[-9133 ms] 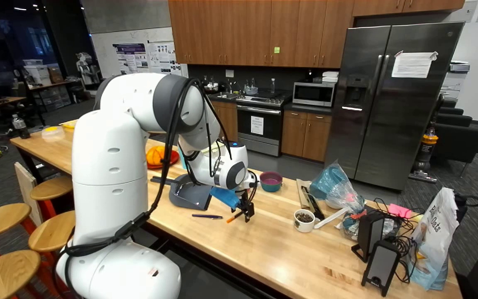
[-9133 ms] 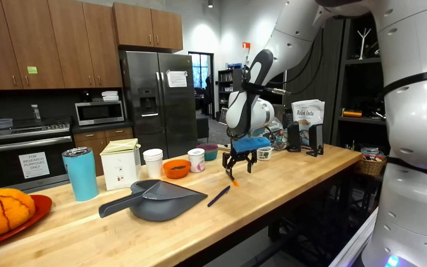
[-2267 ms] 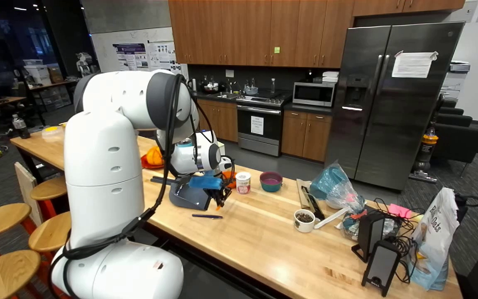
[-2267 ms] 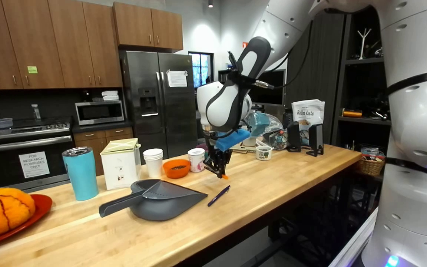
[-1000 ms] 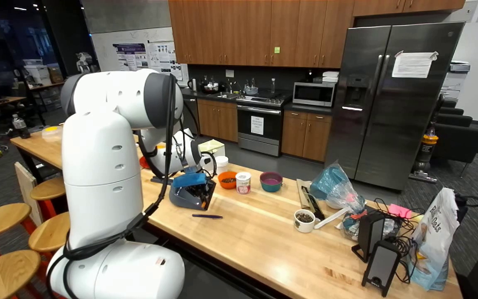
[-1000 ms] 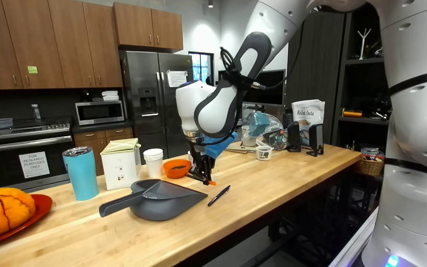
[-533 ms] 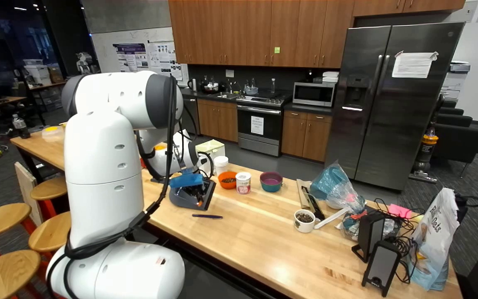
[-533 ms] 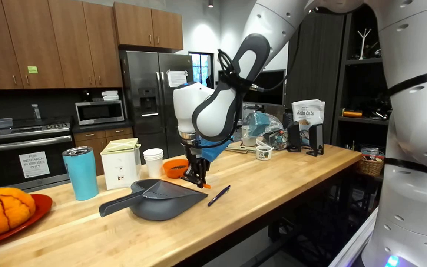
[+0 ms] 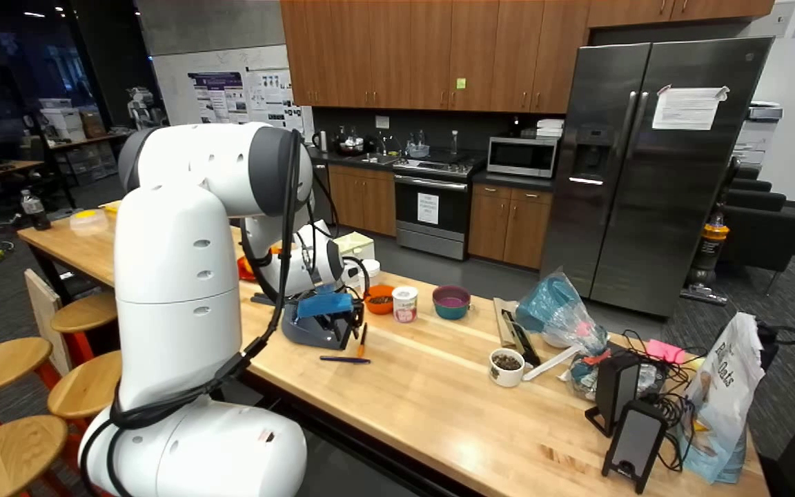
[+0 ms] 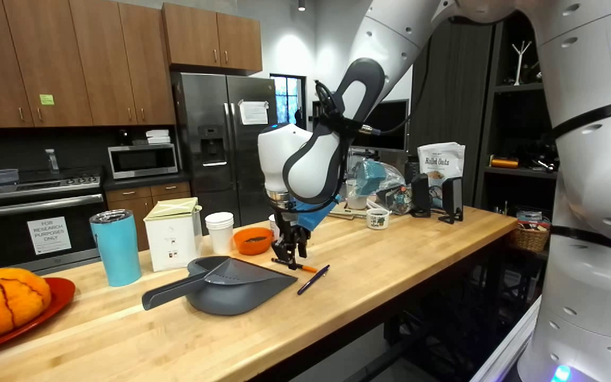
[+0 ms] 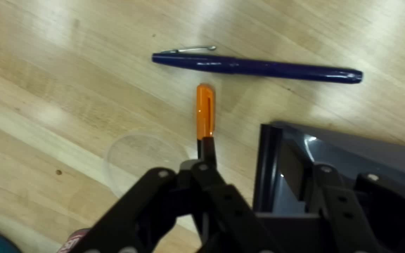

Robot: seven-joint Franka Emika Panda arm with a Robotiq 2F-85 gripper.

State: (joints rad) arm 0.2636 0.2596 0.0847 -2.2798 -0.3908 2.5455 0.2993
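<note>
Now gripper point(image 11: 248, 151) stands partly open, grasping nothing; orange pen point(image 11: 205, 110), clasped earlier, lies on table point(image 11: 65, 137) near centre of wrist view, just below navy pen point(image 11: 258, 67).

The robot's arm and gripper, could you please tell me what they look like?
The arm is glossy white and rounded, with dark grey sections at its joints and black cables strapped along it. A blue piece sits above the gripper, which is black with two jointed fingers.
</note>
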